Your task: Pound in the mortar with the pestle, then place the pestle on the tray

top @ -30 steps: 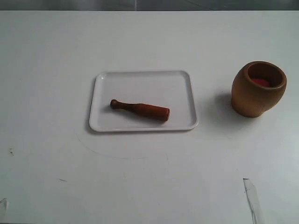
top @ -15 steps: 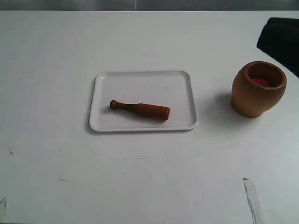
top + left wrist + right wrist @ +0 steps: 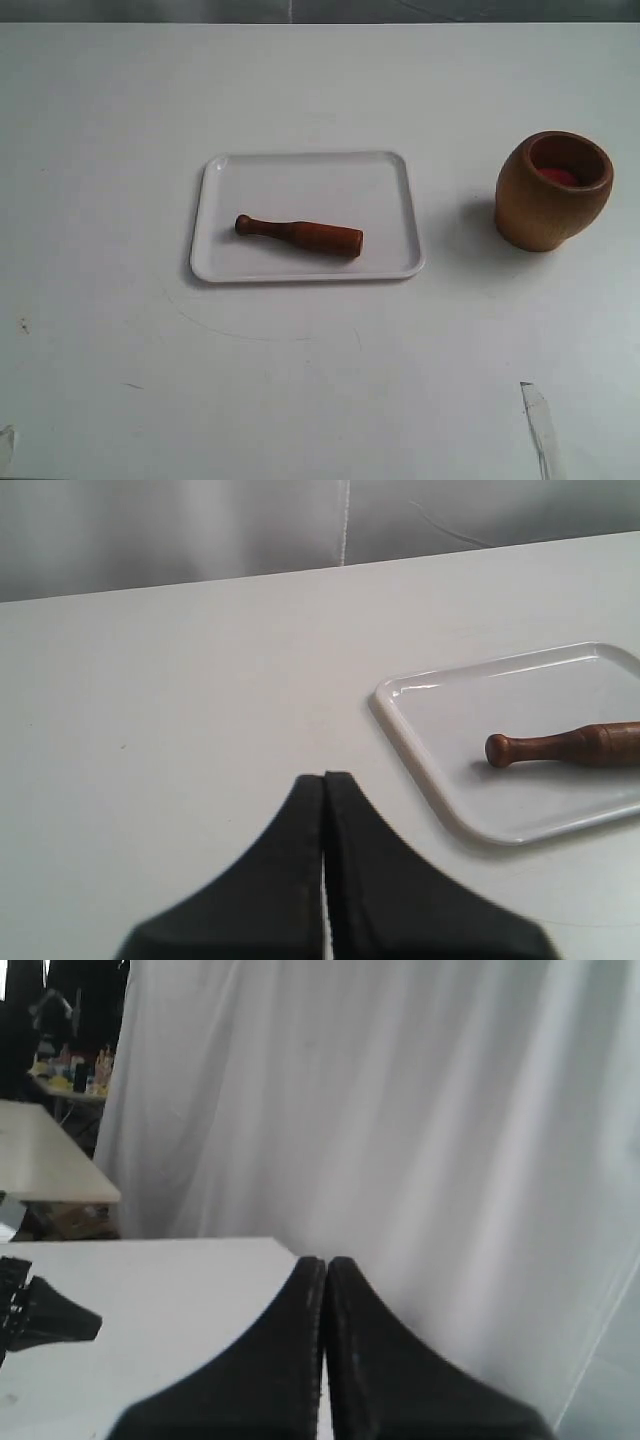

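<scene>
The dark reddish-brown pestle (image 3: 299,235) lies flat on the white tray (image 3: 380,180) at the table's middle, knob end pointing left. The light-brown wooden mortar (image 3: 552,190) stands upright at the right, well apart from the tray, showing its reddish inside. Neither gripper appears in the exterior view. In the left wrist view my left gripper (image 3: 325,777) is shut and empty over bare table, with the tray (image 3: 420,750) and the pestle (image 3: 560,746) off to one side. My right gripper (image 3: 325,1261) is shut and empty, facing a white curtain past the table's corner.
A strip of tape (image 3: 540,425) lies near the table's front right edge. Small dark marks (image 3: 22,325) dot the white tabletop at the front left. White curtain (image 3: 400,1110) hangs beyond the table, with another table (image 3: 50,1165) behind.
Half a second ago a dark arm part showed at the exterior view's upper right edge; it has left the view. Pestle, tray and mortar have not moved.
</scene>
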Tool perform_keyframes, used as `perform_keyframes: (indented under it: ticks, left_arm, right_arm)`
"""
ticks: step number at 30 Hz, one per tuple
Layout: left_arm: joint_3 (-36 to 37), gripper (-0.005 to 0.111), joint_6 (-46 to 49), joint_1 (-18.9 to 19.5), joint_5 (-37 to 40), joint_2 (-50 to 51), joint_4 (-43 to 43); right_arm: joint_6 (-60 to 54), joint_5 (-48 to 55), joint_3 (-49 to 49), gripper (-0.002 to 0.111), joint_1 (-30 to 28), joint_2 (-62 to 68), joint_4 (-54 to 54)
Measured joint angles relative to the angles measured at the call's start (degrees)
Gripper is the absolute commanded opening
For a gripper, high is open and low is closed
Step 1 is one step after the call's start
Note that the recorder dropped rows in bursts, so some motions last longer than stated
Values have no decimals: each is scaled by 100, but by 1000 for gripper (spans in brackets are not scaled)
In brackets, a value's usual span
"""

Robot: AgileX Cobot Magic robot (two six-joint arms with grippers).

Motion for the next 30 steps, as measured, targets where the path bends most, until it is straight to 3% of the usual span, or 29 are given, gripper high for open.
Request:
perform_keyframes:
  ticks: [12,24,30]
  left_arm:
    - [0,0,0,0,0,0,0]
    - [0,0,0,0,0,0,0]
    - [0,0,0,0,0,0,0]
  right_arm:
    - [35,615,1074,0,-1244,-1982,0]
    - [347,1151,1983,0,-2853,-2037,0]
    - [560,1193,2046,0,-3006,-2037,33]
